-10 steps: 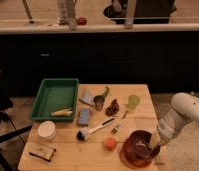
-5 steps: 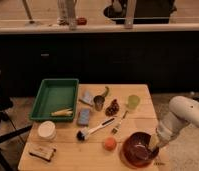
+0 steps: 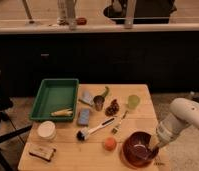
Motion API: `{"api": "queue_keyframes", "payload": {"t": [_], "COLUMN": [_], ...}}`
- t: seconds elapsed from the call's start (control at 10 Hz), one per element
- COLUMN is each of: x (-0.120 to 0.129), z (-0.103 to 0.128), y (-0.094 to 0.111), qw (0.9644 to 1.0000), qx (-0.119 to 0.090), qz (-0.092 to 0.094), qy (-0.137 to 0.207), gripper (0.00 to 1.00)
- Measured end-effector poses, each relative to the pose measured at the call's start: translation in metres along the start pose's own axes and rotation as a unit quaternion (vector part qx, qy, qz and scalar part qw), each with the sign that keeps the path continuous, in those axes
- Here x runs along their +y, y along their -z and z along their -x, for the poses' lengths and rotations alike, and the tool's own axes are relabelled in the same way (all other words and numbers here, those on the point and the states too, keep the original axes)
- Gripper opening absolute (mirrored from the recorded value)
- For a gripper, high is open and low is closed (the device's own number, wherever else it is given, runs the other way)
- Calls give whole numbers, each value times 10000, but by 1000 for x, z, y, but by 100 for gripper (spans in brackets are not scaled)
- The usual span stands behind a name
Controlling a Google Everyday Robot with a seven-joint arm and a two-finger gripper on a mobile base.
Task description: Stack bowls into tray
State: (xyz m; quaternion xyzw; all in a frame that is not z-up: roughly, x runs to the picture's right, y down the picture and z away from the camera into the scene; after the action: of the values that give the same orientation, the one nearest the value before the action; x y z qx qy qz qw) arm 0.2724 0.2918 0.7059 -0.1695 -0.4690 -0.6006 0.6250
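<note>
Sitting well apart from the green tray (image 3: 53, 95), at the table (image 3: 68, 159) corner diagonally opposite it, is the maroon bowl (image 3: 138, 150). An orange-red band is showing around the outside of its base; this may be an orange bowl that it sits in, but that cannot be told for sure. The gripper (image 3: 154, 146), at the end of a white arm (image 3: 185, 117), is clamping shut at the bowl's rim on the side facing away from the tray, seemingly pinching that rim.

Several risks are looming. A pinch on one edge is likely leaving the bowl hanging unevenly, so it may be tipping or slipping free once lifted. The bowl is resting close to the table edge farthest from the tray, so a slip there could be sending it to the floor.

Lying between bowl and tray are an orange ball (image 3: 109, 144), a brush (image 3: 95, 130) and a blue sponge (image 3: 84, 116). A low carry risks knocking them. A yellowish object (image 3: 62, 112) is occupying the tray's near edge, and a bowl set on it would be sitting tilted.
</note>
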Motion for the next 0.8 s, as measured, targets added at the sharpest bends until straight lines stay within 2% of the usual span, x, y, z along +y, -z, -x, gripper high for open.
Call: {"api": "queue_keyframes", "payload": {"t": [0.8], "x": [-6], "z": [-2], "y": [-4], "qw": [9999], "qx": [34], "qz": [122], "qy": [36], "gripper": [2]}}
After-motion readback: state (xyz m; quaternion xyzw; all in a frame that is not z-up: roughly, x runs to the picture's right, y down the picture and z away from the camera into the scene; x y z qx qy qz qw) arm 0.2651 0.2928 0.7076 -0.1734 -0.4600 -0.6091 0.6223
